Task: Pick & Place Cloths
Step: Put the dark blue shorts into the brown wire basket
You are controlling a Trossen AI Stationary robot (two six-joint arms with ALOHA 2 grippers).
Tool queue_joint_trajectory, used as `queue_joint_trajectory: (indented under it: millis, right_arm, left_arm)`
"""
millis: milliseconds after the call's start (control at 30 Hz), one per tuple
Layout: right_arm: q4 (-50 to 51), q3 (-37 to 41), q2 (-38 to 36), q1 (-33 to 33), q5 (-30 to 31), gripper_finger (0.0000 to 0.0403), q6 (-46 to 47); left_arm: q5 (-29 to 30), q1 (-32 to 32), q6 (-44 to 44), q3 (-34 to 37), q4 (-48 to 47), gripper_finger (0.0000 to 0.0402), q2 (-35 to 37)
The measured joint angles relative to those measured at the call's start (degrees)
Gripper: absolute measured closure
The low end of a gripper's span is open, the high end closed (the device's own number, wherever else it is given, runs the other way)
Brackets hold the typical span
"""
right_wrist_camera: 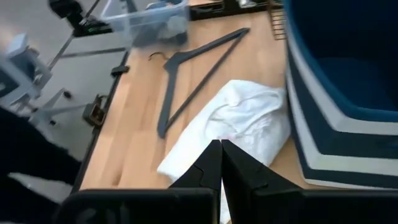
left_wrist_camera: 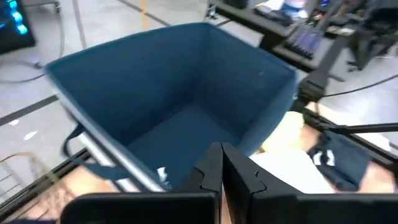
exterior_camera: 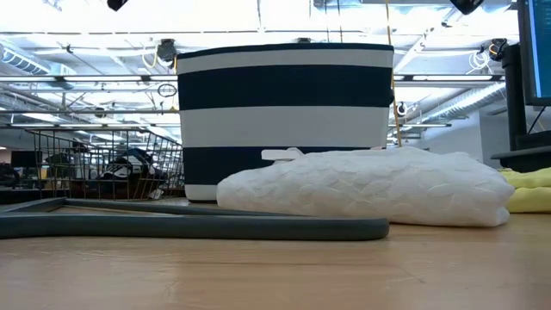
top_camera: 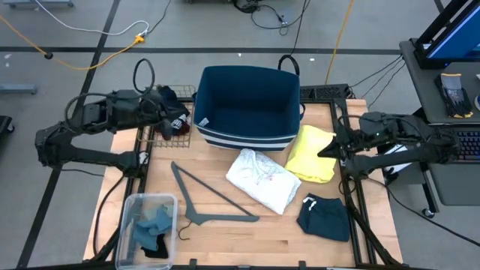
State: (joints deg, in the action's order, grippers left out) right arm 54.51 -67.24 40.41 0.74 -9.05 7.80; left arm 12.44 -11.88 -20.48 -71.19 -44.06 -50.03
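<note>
On the pale wooden table, the crumpled white cloth lies between the arms; the right gripper, fingers pressed together and empty, is nearer, beside the yellow cloth.

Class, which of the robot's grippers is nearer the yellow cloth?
Right. The right gripper sits at the yellow cloth's edge; the left gripper is across the basket.
</note>
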Motion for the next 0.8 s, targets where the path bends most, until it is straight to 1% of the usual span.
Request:
queue_joint_trajectory:
  millis: [67,133,300,400,533,600,667,800]
  right_arm:
    - [0.1,0.0,1.0,2.1,0.0,0.0403,-1.2]
    - [0.3,0.0,2.2,4.5,0.0,0.0403,-3.0]
    - [0.3,0.0,6.2,11.0,0.0,0.0403,-6.7]
    - [0.2,0.0,8.5,15.1,0.0,0.0403,-6.9]
    - [0.3,0.0,11.5,20.9,0.0,0.0403,-6.6]
    - [0.3,0.0,12.7,23.7,0.0,0.0403,-5.8]
    - [0.6,0.0,13.9,26.3,0.0,0.0403,-5.0]
    - [2.0,0.0,16.5,30.7,0.0,0.0403,-2.1]
  left_arm:
    - [0.0,1.8,0.3,1.2,2.8,0.0396,0.0]
    - [0.1,3.6,1.0,4.0,6.9,0.0399,0.4]
    - [-0.2,7.1,1.3,14.5,19.9,0.0396,3.1]
    - [-0.4,8.9,0.8,20.7,26.5,0.04,5.5]
    - [-0.4,11.4,0.6,28.2,34.8,0.0395,9.0]
    - [0.6,12.4,0.4,31.0,37.0,0.0398,10.6]
    - [2.1,13.5,-0.7,33.0,37.1,0.0399,11.9]
    - [3.0,15.7,-0.7,34.7,37.4,0.0391,14.4]
